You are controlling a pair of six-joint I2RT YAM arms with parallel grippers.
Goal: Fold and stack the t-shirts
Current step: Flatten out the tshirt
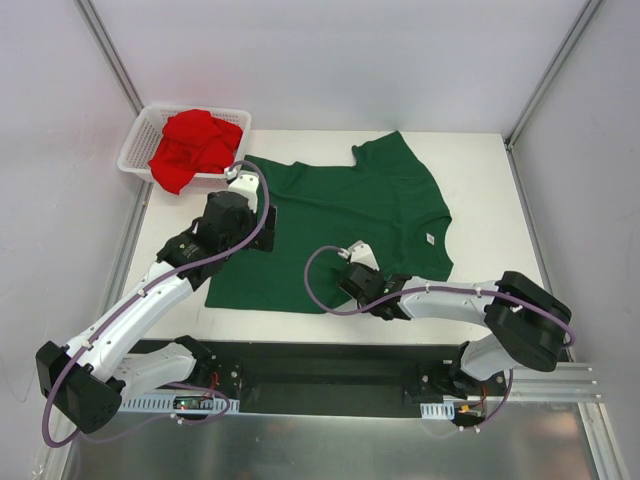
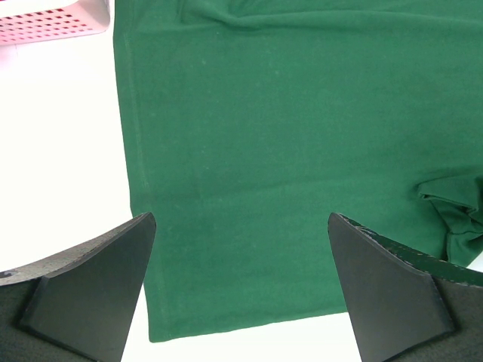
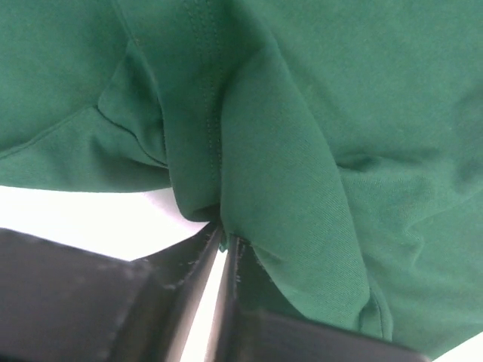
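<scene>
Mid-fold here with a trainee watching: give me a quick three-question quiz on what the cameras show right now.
1. True or false: the red t-shirt lies in the white basket.
2. Which pinches the green t-shirt? A) left gripper B) right gripper C) both
3. Fill in: the left gripper's jaws stand ____.
Key: 1 true; 2 B; 3 open.

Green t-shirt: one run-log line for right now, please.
green t-shirt: spread flat | right gripper: shut on its near edge | left gripper: open above it | red t-shirt: heaped in basket
</scene>
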